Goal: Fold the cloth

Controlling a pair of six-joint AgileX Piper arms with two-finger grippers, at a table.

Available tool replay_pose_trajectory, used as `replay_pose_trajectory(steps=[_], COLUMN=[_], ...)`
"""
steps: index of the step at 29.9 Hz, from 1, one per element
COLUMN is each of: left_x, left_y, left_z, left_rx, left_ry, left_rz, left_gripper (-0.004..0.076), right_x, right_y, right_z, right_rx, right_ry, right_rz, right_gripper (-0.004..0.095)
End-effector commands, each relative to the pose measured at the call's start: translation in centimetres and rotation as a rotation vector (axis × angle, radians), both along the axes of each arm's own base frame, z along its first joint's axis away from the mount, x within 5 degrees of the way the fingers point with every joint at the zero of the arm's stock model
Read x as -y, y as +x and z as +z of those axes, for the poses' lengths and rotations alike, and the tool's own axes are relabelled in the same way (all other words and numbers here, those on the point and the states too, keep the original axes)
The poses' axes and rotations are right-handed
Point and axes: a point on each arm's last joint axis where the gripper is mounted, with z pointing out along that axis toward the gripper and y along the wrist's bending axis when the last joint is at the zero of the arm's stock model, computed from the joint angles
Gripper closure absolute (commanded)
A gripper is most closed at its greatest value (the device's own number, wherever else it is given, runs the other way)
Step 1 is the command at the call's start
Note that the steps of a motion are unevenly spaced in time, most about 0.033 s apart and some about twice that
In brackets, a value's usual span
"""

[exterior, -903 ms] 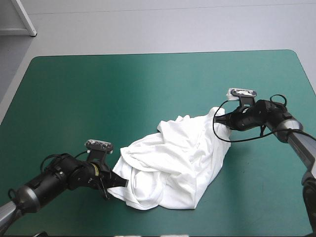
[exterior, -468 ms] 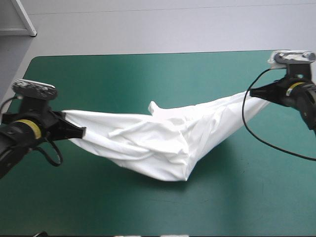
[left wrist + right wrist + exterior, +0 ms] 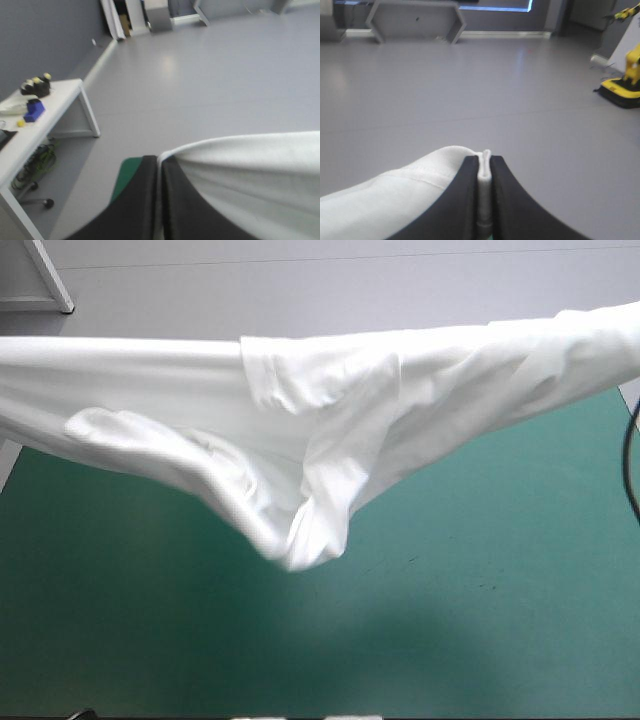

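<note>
Left wrist view: the left gripper (image 3: 160, 159), with two broad black fin-shaped fingers (image 3: 137, 205), has its jaws pressed almost together. They pinch a thin edge of the white short-sleeved fabric T-shirt (image 3: 250, 175). From the pinch the fabric runs off beside one finger as a taut, lightly creased band. Beside the other finger, lower than the gripper, a corner of the table (image 3: 125, 172) with its teal-green cover is visible.

High view: neither gripper is in the picture. The T-shirt (image 3: 450, 380) is lifted clear of the table (image 3: 480, 590) and stretched across the full width of the picture, from the left edge to the right edge. Its upper edge runs nearly straight at about the level of the table's far edge. A doubled layer (image 3: 300, 375) with a straight edge lies against the band just left of centre. Below it the cloth sags into a hanging pouch (image 3: 300, 530), whose lowest point is over the middle of the table.

Right wrist view: the right gripper (image 3: 483, 159) has its jaws all but closed, pinching a narrow upright fold of the T-shirt (image 3: 385, 205). The remaining fabric falls away beside one finger, with a stitched seam visible.
</note>
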Motion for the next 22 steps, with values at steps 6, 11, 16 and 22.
replay_pose_trajectory(steps=[6, 11, 16, 22], left_x=[-1.3, 1.8, 6.4, 11.0], left_y=[-1.4, 1.6, 7.4, 13.3], left_z=[1.1, -0.6, -4.9, -9.5], left_rx=[0.035, -0.091, -0.273, -0.343], left_ry=[0.011, 0.033, 0.131, 0.17], left_rz=[0.034, -0.071, -0.128, -0.199], left_gripper=[0.0734, 0.0734, 0.0734, 0.0734], right_x=[1.3, -0.8, -2.6, -3.9], right_y=[-4.9, -2.2, 3.2, 12.5], right_z=[2.5, 1.7, -0.1, -5.2], right_rx=[0.13, 0.045, -0.098, -0.293], right_ry=[-0.024, 0.015, 0.052, 0.034], right_rz=[-0.089, 0.131, 0.252, 0.258], right_gripper=[0.0922, 0.0922, 0.0922, 0.0922])
